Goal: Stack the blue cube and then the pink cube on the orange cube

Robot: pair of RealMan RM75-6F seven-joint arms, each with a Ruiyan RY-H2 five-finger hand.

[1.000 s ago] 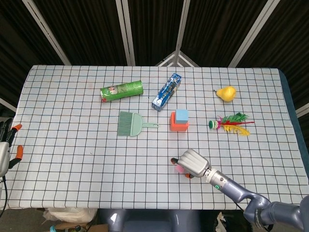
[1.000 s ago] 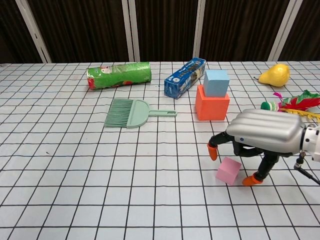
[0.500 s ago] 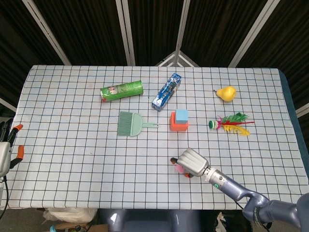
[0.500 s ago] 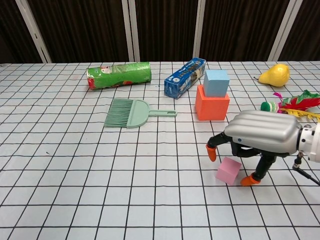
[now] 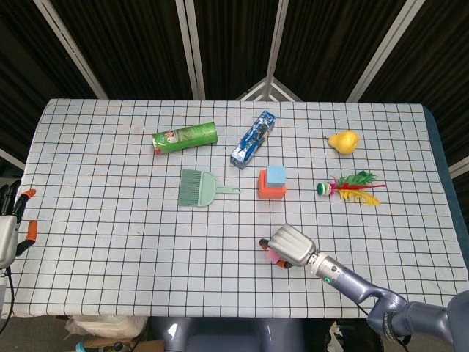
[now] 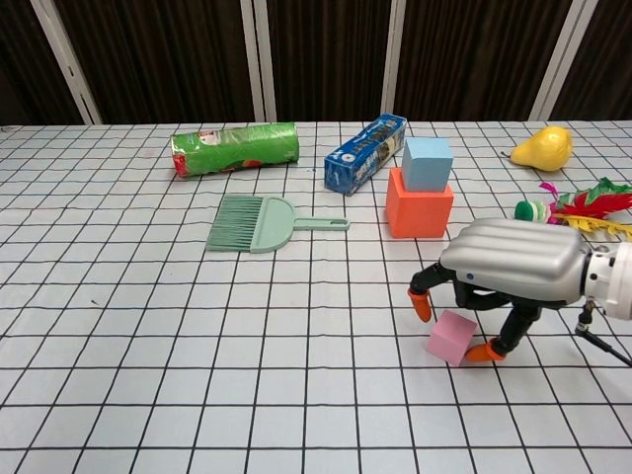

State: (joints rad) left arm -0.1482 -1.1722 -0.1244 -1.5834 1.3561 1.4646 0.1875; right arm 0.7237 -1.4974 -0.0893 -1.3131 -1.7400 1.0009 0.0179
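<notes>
Dark slatted panels stand behind my desk (image 5: 88, 220), which is covered in a white cloth with a black grid. On it the blue cube (image 6: 427, 163) already sits on the orange cube (image 6: 419, 205) near the middle, just beside the blue packet (image 6: 365, 153). The pink cube (image 6: 451, 337) lies on the cloth in the near half, well apart from that stack. My right hand (image 6: 509, 267) arches over it, and compared with a second ago its orange-tipped fingers (image 6: 422, 304) have drawn in: the tip on the right side, which stood clear of the cube before, now touches its lower edge, while the tip on the left is just beside it. The cube rests on the cloth, so I would call the hand closing around it but not yet holding it. My left hand (image 5: 9, 220) hangs off the left edge of the desk, holding nothing, unchanged. The green dustpan brush (image 6: 252, 221), green tube (image 6: 235, 149), pear (image 6: 541, 148) and feathered shuttlecock (image 6: 573, 205) have not moved.
</notes>
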